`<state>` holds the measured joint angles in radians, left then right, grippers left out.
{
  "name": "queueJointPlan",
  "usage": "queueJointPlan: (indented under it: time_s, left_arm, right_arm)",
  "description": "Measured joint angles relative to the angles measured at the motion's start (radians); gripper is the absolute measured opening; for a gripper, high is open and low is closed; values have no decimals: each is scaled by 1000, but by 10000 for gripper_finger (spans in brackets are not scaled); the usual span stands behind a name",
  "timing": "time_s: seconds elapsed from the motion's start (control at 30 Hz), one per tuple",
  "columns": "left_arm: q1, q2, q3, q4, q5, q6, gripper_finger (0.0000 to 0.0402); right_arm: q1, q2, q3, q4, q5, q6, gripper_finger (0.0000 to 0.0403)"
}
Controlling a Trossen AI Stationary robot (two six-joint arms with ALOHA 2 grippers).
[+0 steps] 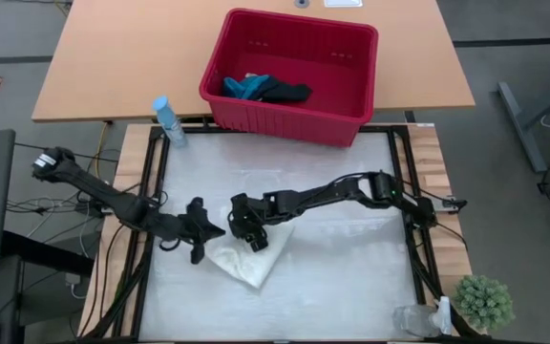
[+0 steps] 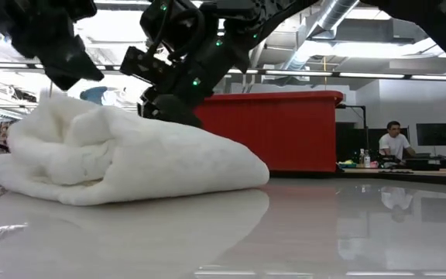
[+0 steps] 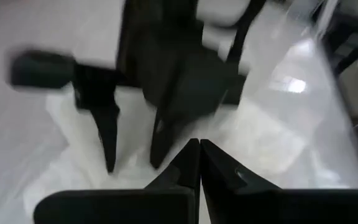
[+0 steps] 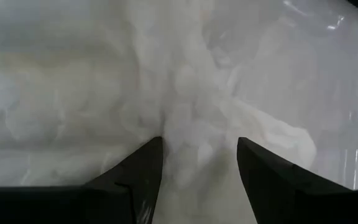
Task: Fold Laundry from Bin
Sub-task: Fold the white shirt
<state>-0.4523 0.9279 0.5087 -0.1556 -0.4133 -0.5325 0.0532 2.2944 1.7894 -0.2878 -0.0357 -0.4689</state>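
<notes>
Folding well here, I judge, means pressing the white cloth (image 1: 248, 260) flat and pulling its edges even before the next crease. It is lying bunched near the front middle of the desk (image 1: 351, 277). The right gripper (image 1: 249, 232), fingers apart, is pointing down onto the cloth's back edge, its arm stretching low from the right side. The left gripper (image 1: 197, 250), fingers together on nothing, is hovering just beside the cloth's left corner. The dark and teal pieces (image 1: 265, 90) are lying in the red bin (image 1: 285, 122) at the back edge
</notes>
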Motion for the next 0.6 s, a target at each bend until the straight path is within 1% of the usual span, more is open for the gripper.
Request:
queueJointPlan:
  time_s: [0.1, 0.2, 0.27, 0.33, 0.43, 0.5, 0.6]
  left_arm:
    - [0, 82, 0, 63, 41, 46, 0]
    - [0, 146, 0, 126, 45, 74, 0]
    - [1, 184, 0, 128, 61, 76, 0]
    - [2, 220, 0, 145, 121, 76, 0]
    - [-3, 245, 0, 170, 254, 69, 0]
    - [-14, 250, 0, 155, 290, 50, 0]
    - [-35, 250, 0, 105, 302, 40, 0]
  right_arm:
    - [1, -15, 0, -25, 0, 0, 228]
    - [2, -40, 0, -37, -1, -3, 228]
    - [2, -47, 2, -28, -1, -3, 228]
    - [1, -50, 2, -38, -1, -3, 228]
    - [1, -50, 0, -61, -1, -3, 228]
    - [1, -51, 0, -72, 3, -3, 228]
    - [1, -67, -1, -107, 5, -4, 228]
